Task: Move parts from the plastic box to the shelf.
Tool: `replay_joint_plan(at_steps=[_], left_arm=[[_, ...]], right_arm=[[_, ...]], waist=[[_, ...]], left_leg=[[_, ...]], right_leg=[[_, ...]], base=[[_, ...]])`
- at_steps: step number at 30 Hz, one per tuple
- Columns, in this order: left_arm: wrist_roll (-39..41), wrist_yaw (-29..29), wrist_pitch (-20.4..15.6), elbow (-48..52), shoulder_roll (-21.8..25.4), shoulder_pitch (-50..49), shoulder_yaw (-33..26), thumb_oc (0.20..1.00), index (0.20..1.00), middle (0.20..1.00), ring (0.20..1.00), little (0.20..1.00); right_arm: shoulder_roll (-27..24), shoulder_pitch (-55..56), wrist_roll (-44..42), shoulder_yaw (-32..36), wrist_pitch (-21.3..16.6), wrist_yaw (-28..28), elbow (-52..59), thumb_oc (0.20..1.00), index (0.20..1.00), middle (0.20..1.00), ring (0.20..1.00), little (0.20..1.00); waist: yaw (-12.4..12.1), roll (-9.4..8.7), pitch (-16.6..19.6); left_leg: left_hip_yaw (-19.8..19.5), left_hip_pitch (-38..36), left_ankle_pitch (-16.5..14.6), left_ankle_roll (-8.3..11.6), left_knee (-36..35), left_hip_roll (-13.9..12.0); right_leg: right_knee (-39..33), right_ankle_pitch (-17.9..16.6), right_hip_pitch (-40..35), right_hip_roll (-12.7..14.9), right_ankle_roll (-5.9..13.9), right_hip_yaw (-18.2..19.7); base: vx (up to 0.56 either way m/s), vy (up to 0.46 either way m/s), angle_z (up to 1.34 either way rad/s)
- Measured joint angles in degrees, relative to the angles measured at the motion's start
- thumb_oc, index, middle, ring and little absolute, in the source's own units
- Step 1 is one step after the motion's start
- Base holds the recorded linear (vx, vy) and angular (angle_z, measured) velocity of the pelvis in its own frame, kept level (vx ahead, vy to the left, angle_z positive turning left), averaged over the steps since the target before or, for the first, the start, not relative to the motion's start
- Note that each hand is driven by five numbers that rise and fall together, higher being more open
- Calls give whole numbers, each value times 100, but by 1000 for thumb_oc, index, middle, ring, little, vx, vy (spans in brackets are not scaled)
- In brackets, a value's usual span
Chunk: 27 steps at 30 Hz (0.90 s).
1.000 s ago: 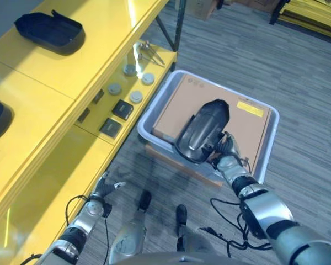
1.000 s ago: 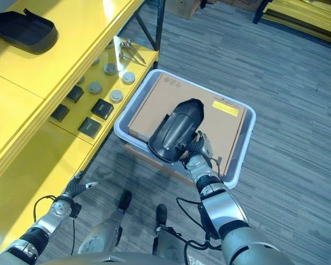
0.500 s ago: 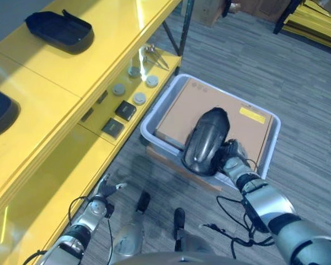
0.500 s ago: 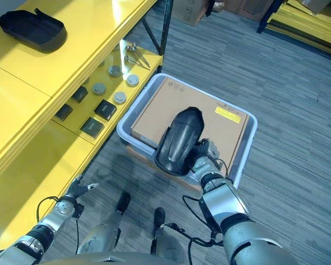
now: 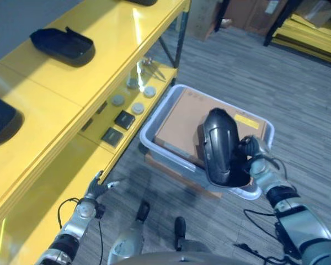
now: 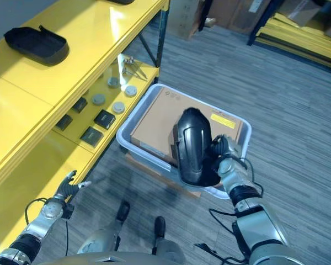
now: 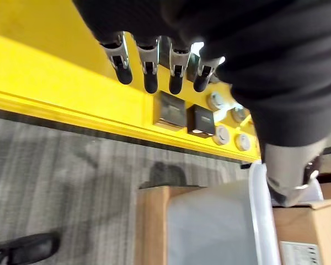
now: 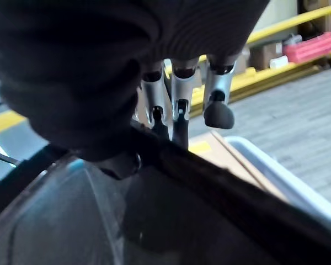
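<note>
— Since a second ago, has the black part (image 5: 220,146) moved?

— Yes. It was lying low and tilted over the cardboard box (image 5: 182,118) inside the plastic box (image 5: 154,124); now it stands nearly upright and has swung toward the right edge of that box, lifted clear of the cardboard. The whole view has shifted too, so the camera moved as well.

— And the shelf (image 5: 55,88)?

— Yellow, on the left, well apart from the part. Three black trays (image 5: 63,44) already lie on its upper level; small round and square pieces sit on the lower one.

— How would you expect the part to handle?

— My guess: a hollow moulded shell, stiff, fairly light for its bulk, glossy and so a bit slippery. Its open rim looks like the best place to hold, since the curved back offers nothing to grip.

— Is that where the right robot hand (image 6: 223,152) has it?

— Seemingly so. Its fingers (image 8: 179,105) are curled at the shell's edge, clasping it near the lower right side.

— The left robot hand (image 5: 96,185)?

— Low by the shelf's front edge, fingers (image 7: 149,69) straight, holding nothing.
</note>
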<state>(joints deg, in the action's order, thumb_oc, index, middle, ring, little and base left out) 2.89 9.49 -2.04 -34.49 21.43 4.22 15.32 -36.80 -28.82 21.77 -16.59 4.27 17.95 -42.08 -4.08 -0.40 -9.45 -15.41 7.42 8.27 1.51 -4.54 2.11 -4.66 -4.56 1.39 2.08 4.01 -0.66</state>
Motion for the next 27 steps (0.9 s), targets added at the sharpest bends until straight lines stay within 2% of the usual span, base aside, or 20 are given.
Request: replay_joint_plan(at_steps=[2, 4, 7, 9, 13, 15, 17, 23, 27], left_arm=[[604, -149, -107, 256, -177, 41, -65, 1000, 1000, 1000, 1000, 1000], [1079, -405, -104, 390, -239, 259, 244, 1000, 1000, 1000, 1000, 1000], [1353, -569, -104, 742, -259, 464, 519, 1000, 1000, 1000, 1000, 1000], [1604, -614, -129, 838, -444, 783, 584, 1000, 1000, 1000, 1000, 1000], [2097, -595, -106, 910, -806, 1065, 658, 1000, 1000, 1000, 1000, 1000], [2413, -606, -86, 920, -1028, 1231, 978, 1000, 1000, 1000, 1000, 1000], [2437, -596, -21, 917, -1126, 1330, 1169, 1000, 1000, 1000, 1000, 1000], [2320, -605, 152, 807, -1153, 1385, 1432, 1000, 1000, 1000, 1000, 1000], [2349, -607, 231, 579, -1307, 1390, 1517, 1000, 1000, 1000, 1000, 1000]], right_arm=[[-110, -4, 371, -2, -28, 18, 357, 200, 200, 200, 200, 200], [-147, -5, 773, -18, -24, -8, 518, 200, 200, 200, 200, 200], [-148, 5, 1106, -25, -19, -20, 554, 200, 200, 200, 200, 200], [-195, 190, 1392, -33, -14, -48, 905, 200, 200, 200, 200, 200], [-217, 299, 1727, -46, -43, -51, 1632, 200, 200, 200, 200, 200], [-206, 293, 1916, -149, -81, -42, 1908, 200, 200, 200, 200, 200], [-204, 282, 1919, -237, -166, -40, 2127, 200, 200, 200, 200, 200], [-158, 285, 2104, -542, -268, -48, 2424, 200, 200, 200, 200, 200], [70, 276, 2132, -678, -291, -131, 2541, 200, 200, 200, 200, 200]], waist=[[102, -2, 71], [176, -23, 128], [284, -21, 229], [361, -31, 385], [494, -10, 439], [513, -11, 590], [606, -5, 648], [609, 43, 769], [611, 42, 772]], left_leg=[[48, -89, -27, -6, -3, -6], [125, -266, -87, -22, -1, -22], [160, -408, -96, -55, 0, -26], [246, -467, -149, -42, -6, -44], [314, -664, -133, -63, -5, -60], [419, -761, -213, -95, -5, -70], [465, -866, -250, -119, -4, -77], [593, -1078, -325, -134, -5, -80], [606, -1138, -324, -127, -4, -83]], right_leg=[[0, 8, -70, 1, 7, 34], [-1, 28, -211, -3, 1, 123], [0, 49, -338, -4, 2, 164], [-1, 82, -374, -9, -4, 200], [-1, 83, -531, -18, 4, 283], [-1, 114, -575, -19, 0, 349], [-1, 135, -668, -22, 2, 421], [-1, 209, -827, -21, 26, 523], [-1, 205, -885, -23, 12, 556]], base=[[56, -22, -16], [33, -13, -17], [16, -18, -11], [63, -27, -13], [24, -23, -11], [29, -29, -25], [23, -32, -12], [10, -19, -10], [0, 0, 0]])
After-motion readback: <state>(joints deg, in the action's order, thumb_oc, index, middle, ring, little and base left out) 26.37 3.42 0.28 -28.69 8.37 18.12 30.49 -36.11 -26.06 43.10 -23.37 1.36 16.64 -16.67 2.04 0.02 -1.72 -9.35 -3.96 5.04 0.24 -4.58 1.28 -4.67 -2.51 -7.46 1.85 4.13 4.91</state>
